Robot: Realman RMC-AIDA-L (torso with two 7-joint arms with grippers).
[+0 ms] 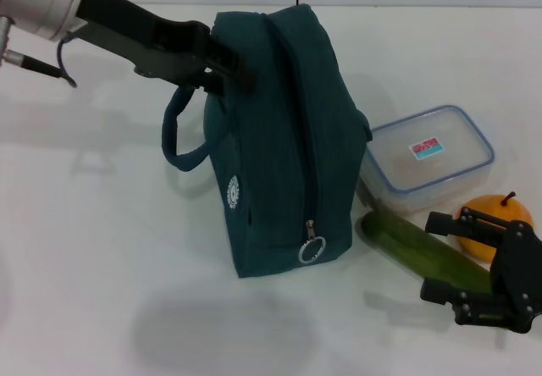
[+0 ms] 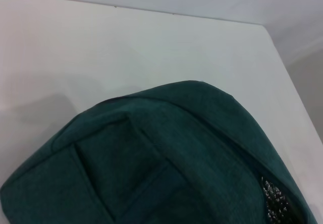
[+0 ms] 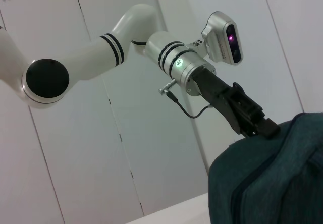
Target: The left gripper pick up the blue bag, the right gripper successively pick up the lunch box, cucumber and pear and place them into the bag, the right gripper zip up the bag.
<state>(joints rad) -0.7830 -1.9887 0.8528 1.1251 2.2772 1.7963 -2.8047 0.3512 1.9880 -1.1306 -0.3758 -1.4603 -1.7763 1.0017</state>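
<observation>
1. Against the upper far edge of the dark teal fabric bag (image 1: 279,139), my left tool (image 1: 227,69) is clamped on the cloth, holding the bag upright on the white counter (image 1: 102,249).
2. My right tool (image 1: 487,270) hovers low at the near right with its black fingers spread wide and nothing between them, just over the near end of the long, smooth dark green cucumber (image 1: 419,249).
3. Beside the bag's right flank sits the clear rectangular plastic lunch box (image 1: 428,160) with its blue-rimmed lid; the small orange-yellow pear (image 1: 495,223) rests just in front of it, touching or nearly touching the cucumber.
4. Nothing looks packed yet, and the bag's zipper, with its ring pull (image 1: 312,249) hanging low, appears open.
5. Risk: the cloth is soft and ribbed, so a pinch on one edge may slip or let the bag sag.
6. Risk: the lunch box is hard and slick; my open tool, set over the cucumber, could nudge the round pear and set it rolling.
7. Risk: a narrow opening could block anything I bring over.
</observation>
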